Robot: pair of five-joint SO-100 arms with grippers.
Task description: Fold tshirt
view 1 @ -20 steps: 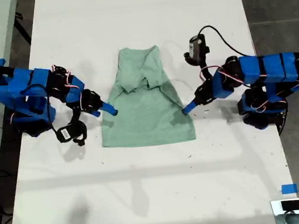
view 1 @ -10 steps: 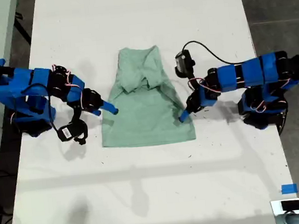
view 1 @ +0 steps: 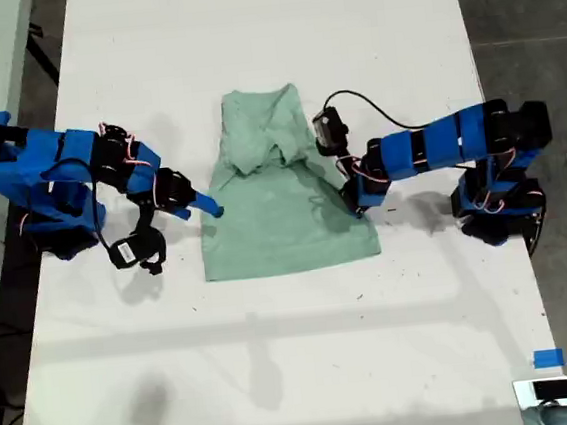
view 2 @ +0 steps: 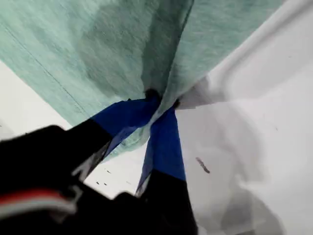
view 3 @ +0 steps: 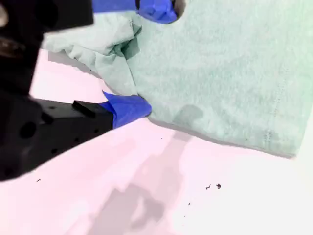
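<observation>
clamped on a pinch of tshirt (view 2: 98,54) edge, my first hand (view 2: 159,105) sits at three o'clock of the cloth in the exterior view. my second hand (view 3: 139,58), apart, rests at nine o'clock. tshirt lies mid-bench (view 1: 279,374); soft, light, best gripped at hems.

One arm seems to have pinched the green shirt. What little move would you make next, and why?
Probably close my second gripper on the tshirt. Its jaws stand open astride the cloth's edge at the exterior view's left, while my first gripper is shut on the opposite edge. A fold likely needs both sides held.
</observation>
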